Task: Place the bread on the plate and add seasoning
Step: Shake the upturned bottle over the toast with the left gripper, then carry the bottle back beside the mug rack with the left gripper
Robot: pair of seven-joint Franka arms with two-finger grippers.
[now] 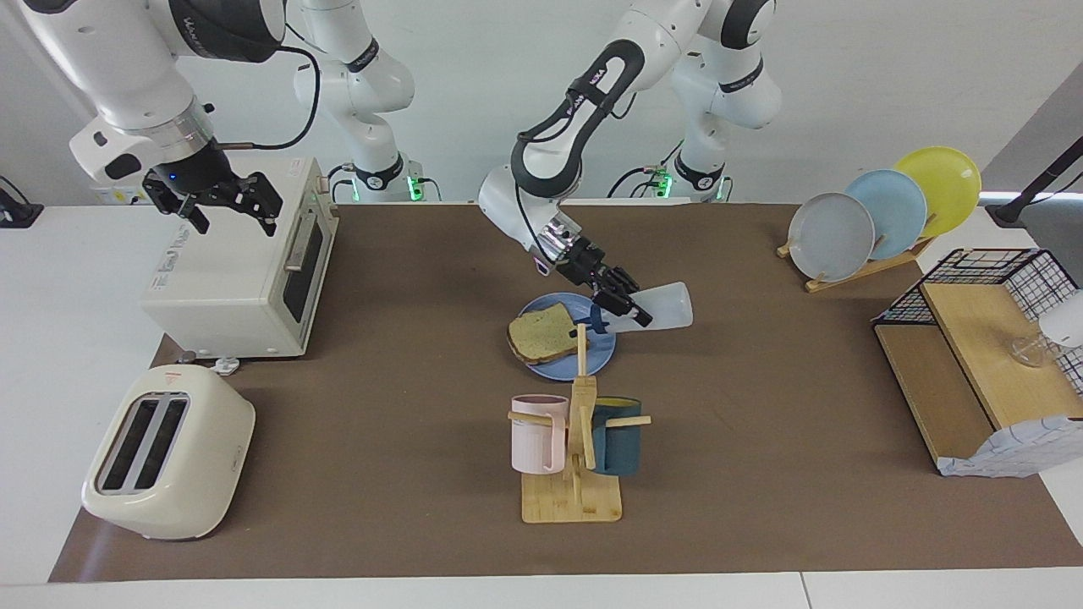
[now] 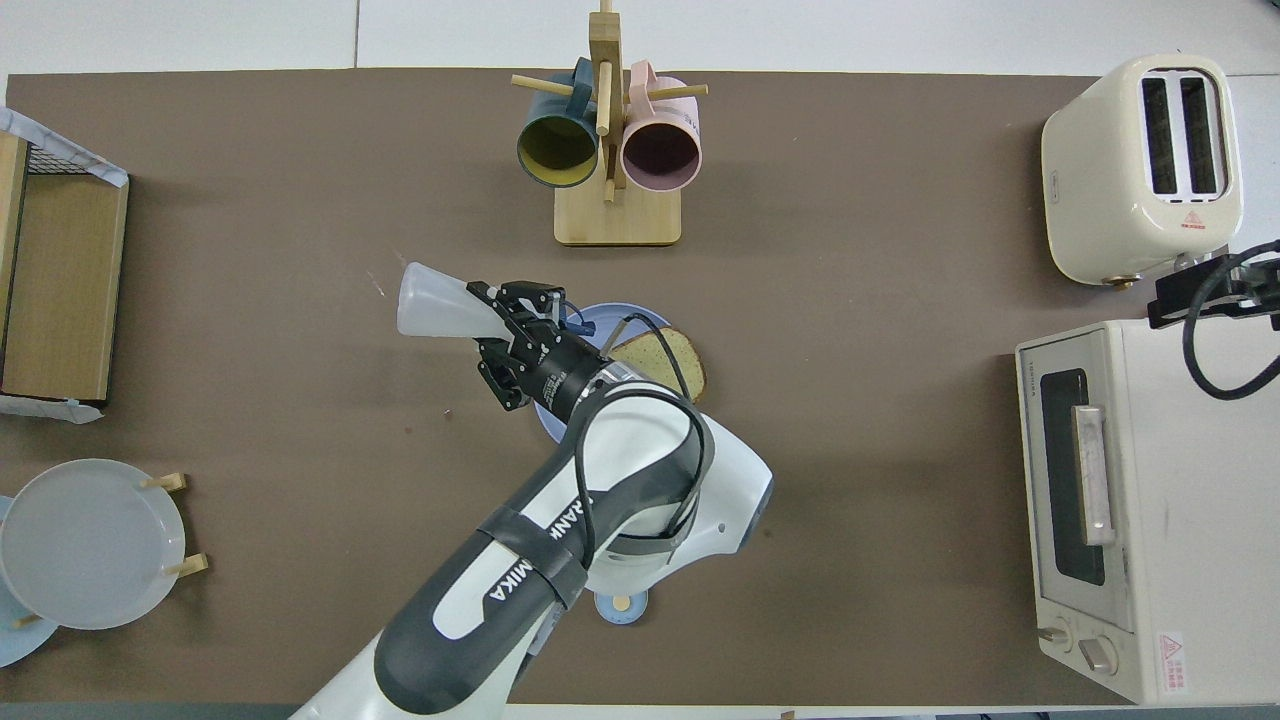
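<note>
We see the left claw (image 1: pixel 623 306) pinching the seasoning (image 1: pixel 660 304) near its navy cap, the whitish bottle tipped almost flat with the cap end down over the edge of the plate (image 1: pixel 602 350) toward the left arm's end of the desk (image 1: pixel 761 440); the bottle's wide base points away toward that same end; in the overhead view the left claw (image 2: pixel 515 315) and the seasoning (image 2: pixel 430 305) hang over the plate (image 2: pixel 590 322) and the brown mat beside it; the bread (image 1: pixel 541 334) lies flat on the plate, on the side toward the right arm's end, its crust overhanging the rim a little; the plate sits mid-desk, nearer to the robots than the mug rack (image 1: pixel 575 448) with its pink and teal mugs; the right claw (image 1: pixel 222 196) waits, spread wide and holding nothing, above the toaster oven (image 1: pixel 245 271) at the right arm's end; farther from the robots than the oven stands a cream toaster (image 1: pixel 165 452); a small blue-domed bell (image 2: pixel 620 605) rests near the robots' edge, partly under the left arm; pale and yellow plates lean in a rack (image 1: pixel 880 211) at the left arm's end
</note>
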